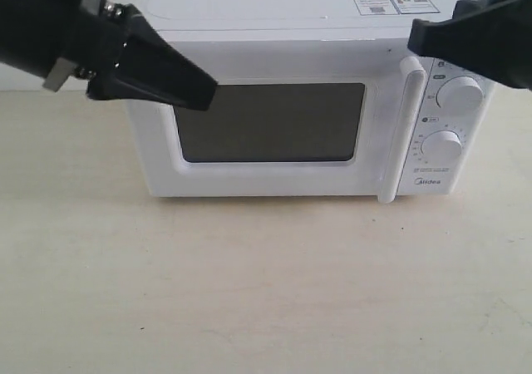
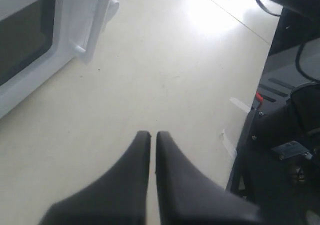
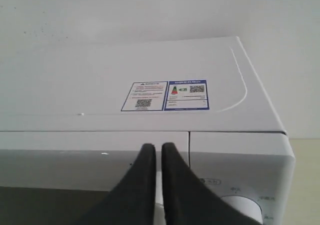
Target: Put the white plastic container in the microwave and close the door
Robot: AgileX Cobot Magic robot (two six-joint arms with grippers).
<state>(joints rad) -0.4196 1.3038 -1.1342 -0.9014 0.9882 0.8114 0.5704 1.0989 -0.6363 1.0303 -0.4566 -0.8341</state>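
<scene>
The white Midea microwave (image 1: 274,33) stands at the back of the table with its door (image 1: 272,123) shut flat against the front. The white bar handle (image 1: 402,129) runs beside the two knobs (image 1: 460,94). The white plastic container is out of view. My left gripper (image 1: 209,91) hangs shut before the door's upper left corner; in the left wrist view the left gripper (image 2: 150,134) is over bare tabletop, holding nothing. My right gripper (image 1: 413,35) is shut and empty, just above the handle's top; in the right wrist view the right gripper (image 3: 158,147) points at the microwave's upper front edge (image 3: 150,140).
The pale wooden table (image 1: 266,291) stretches in front of the microwave. Its right edge (image 2: 240,140) drops to dark equipment and cables (image 2: 290,135). A label sticker (image 3: 165,95) lies on the microwave's top, and a white wall (image 3: 150,10) rises behind it.
</scene>
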